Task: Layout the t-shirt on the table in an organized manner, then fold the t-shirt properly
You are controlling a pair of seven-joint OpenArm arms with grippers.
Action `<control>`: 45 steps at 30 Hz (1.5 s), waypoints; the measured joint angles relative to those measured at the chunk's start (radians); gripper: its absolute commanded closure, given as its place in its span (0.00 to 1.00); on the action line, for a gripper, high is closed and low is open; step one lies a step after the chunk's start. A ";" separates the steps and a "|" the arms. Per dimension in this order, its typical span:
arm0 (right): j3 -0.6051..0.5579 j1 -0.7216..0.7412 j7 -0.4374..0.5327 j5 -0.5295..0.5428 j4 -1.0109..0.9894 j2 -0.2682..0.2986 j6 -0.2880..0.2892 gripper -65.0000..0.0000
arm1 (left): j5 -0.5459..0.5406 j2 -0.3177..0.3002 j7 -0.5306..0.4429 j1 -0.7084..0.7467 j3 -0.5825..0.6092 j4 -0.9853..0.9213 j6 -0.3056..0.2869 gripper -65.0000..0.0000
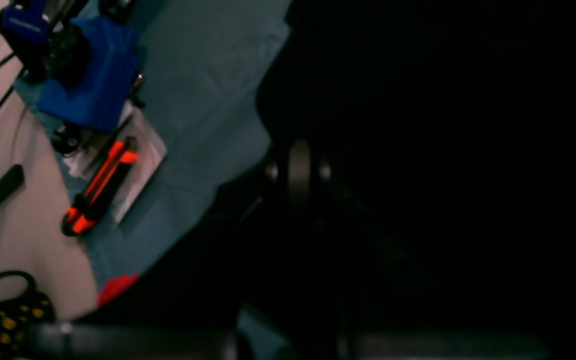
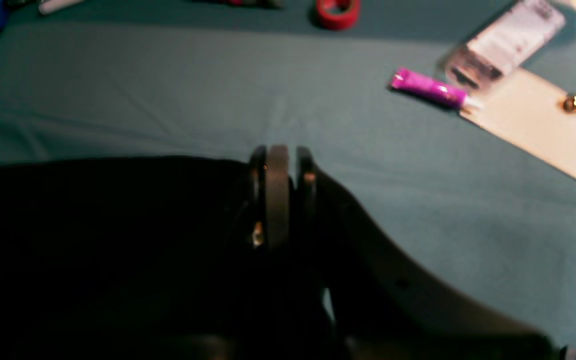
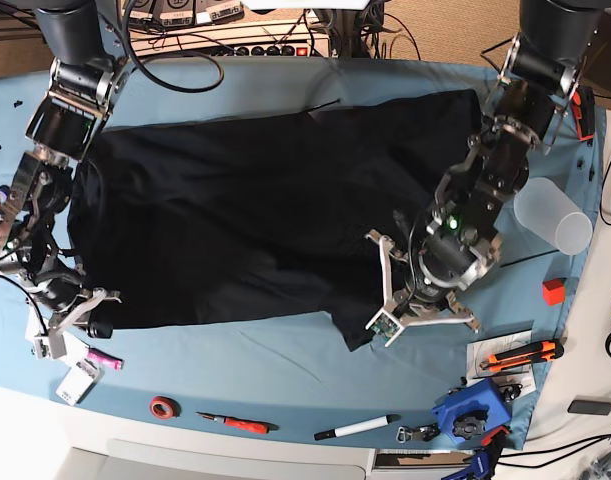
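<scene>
Laying-out nearly done: large black fabric t-shirt [image 3: 255, 220] spread out over light blue cloth-covered table [image 3: 285, 85], near edge held up off it; left gripper [image 3: 380, 325] and right gripper [image 3: 90, 320] both pinching its near hem; folding not begun

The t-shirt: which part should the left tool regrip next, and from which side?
Judging by the base view, take the bunched hem corner of the t-shirt hanging toward the near table edge. Come from the near side, low: it is the one spot spoiling the straight hem, and the left tool sits beside it.
</scene>
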 measured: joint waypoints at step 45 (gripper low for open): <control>0.480 -0.434 -0.191 0.076 0.135 -0.011 0.128 0.68 | 0.232 -0.005 0.005 0.540 -0.002 0.319 0.027 0.65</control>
